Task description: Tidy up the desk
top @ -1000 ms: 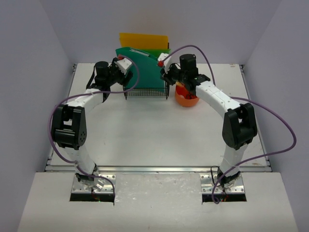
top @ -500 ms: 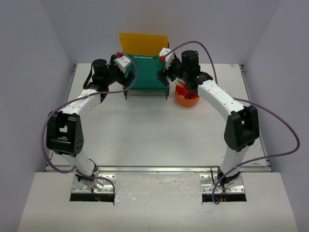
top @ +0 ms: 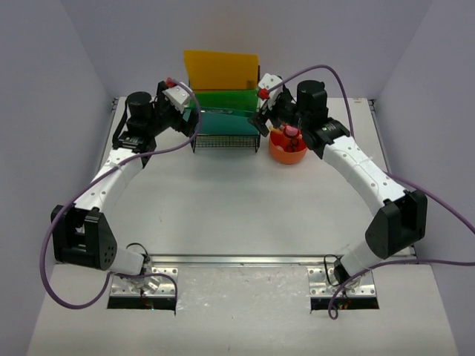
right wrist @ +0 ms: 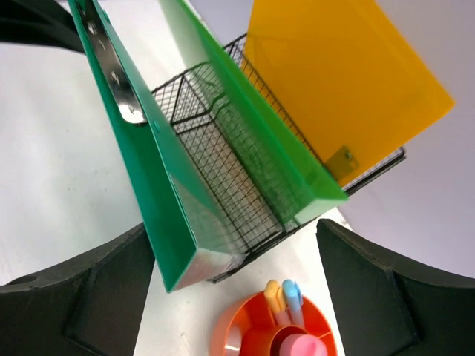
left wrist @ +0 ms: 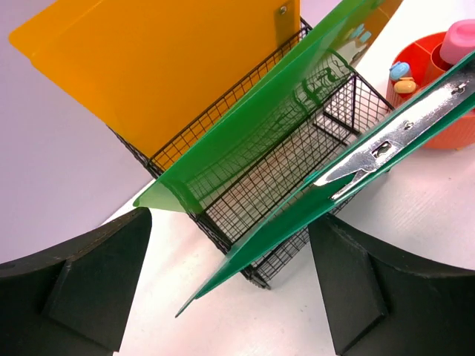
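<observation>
The white desk point(top: 237, 208) carries a black wire rack point(top: 226, 139) at the back. In the rack stand a yellow-orange folder point(top: 221, 68), a light green folder point(top: 226, 99) and, in the front slot, a dark green binder point(top: 226, 120). My left gripper point(top: 190, 117) hovers open at the rack's left end, off the binder's corner point(left wrist: 297, 222). My right gripper point(top: 264, 122) hovers open at the rack's right end, above the gap between the binder point(right wrist: 141, 170) and the orange tray point(right wrist: 274, 326). Neither gripper holds anything.
The round orange tray point(top: 287, 150) holds highlighters and a pink-capped item, right beside the rack's right end. The back wall rises just behind the rack. A silver rail point(top: 237, 259) runs along the desk's near edge.
Both grippers opened and let go of the dark green binder, which went from tilted above the rack to standing in its front slot. Both arms also rose.
</observation>
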Tool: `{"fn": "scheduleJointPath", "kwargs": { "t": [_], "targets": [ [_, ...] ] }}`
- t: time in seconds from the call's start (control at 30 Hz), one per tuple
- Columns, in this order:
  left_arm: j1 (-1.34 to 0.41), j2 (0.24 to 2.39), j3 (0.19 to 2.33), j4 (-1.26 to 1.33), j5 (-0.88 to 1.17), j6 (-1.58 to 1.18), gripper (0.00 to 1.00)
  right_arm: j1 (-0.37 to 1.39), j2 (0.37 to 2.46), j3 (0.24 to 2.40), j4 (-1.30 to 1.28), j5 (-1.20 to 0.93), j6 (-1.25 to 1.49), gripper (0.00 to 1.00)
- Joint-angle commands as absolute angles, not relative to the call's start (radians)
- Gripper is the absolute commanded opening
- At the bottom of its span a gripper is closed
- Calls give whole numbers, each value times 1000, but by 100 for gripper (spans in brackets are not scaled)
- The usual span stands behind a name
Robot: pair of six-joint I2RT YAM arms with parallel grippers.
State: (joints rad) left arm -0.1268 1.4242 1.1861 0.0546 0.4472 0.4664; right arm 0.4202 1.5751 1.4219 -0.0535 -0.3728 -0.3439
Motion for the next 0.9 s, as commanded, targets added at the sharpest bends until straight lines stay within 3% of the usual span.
{"fn": "scheduleJointPath", "kwargs": {
  "t": [0.0, 0.23, 0.43, 0.87],
  "targets": [
    [-133, 1376, 1148, 27, 436, 459, 84, 419, 1538, 1372, -64, -381, -337, 86],
    [-133, 1328, 1058, 21, 440, 437, 85, 419, 1470, 1266, -65, -426, -336, 85],
    [-133, 1355, 1095, 51, 454, 403, 85, 417, 1499, 1308, -42, -398, -327, 85],
    [-119, 1749, 1535, 177, 318, 303, 86, 352, 1928, 1850, -7, -274, -212, 86]
  ]
}}
